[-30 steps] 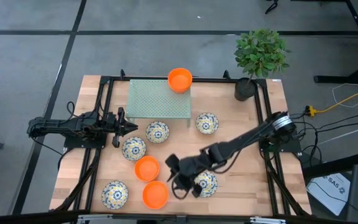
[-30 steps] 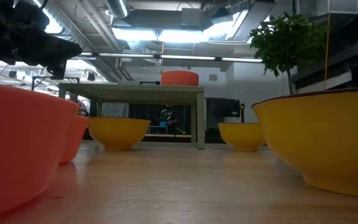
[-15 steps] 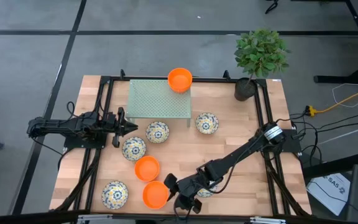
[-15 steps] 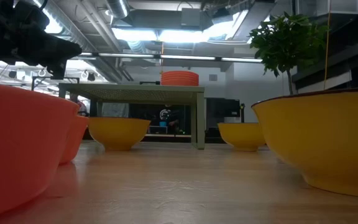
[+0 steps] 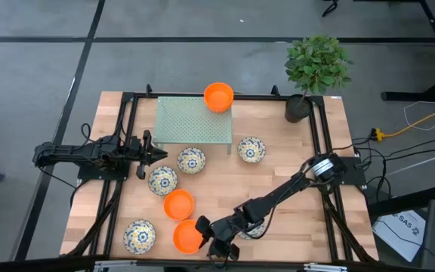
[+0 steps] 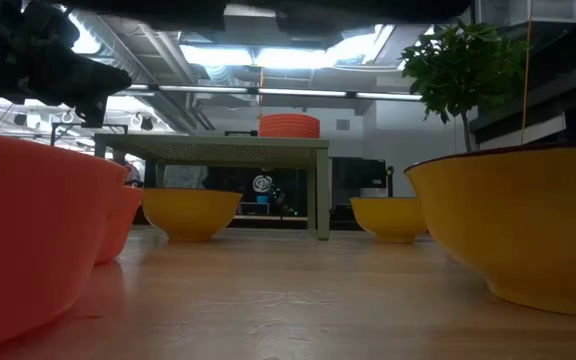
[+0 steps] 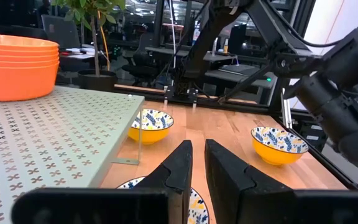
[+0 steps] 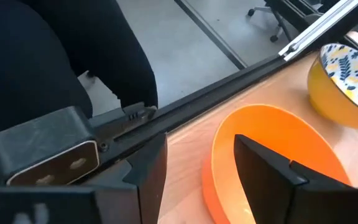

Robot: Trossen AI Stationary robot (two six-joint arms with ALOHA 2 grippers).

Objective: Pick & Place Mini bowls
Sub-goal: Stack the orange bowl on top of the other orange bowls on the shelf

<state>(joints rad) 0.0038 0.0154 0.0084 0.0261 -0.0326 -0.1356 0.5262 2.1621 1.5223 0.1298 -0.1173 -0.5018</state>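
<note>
Orange bowl [image 5: 187,236] at front edge | right hand [image 5: 209,240] open astride rim

The right end effector [image 5: 211,240] sits at the table's [image 5: 285,162] near edge with its fingers spread, one finger over an orange bowl [image 5: 186,236], whose rim blocks that side. Just behind the end effector, a patterned bowl [image 5: 249,229] lies under its arm. Beyond the orange bowl, a second orange bowl [image 5: 178,204] and a patterned bowl [image 5: 139,235] crowd the way. Bare wood opens farther along the arm. The left end effector [image 5: 153,155], fingers nearly together, has two patterned bowls [image 5: 163,180] [image 5: 191,160] close ahead and a green rack [image 5: 193,119] beside.
</note>
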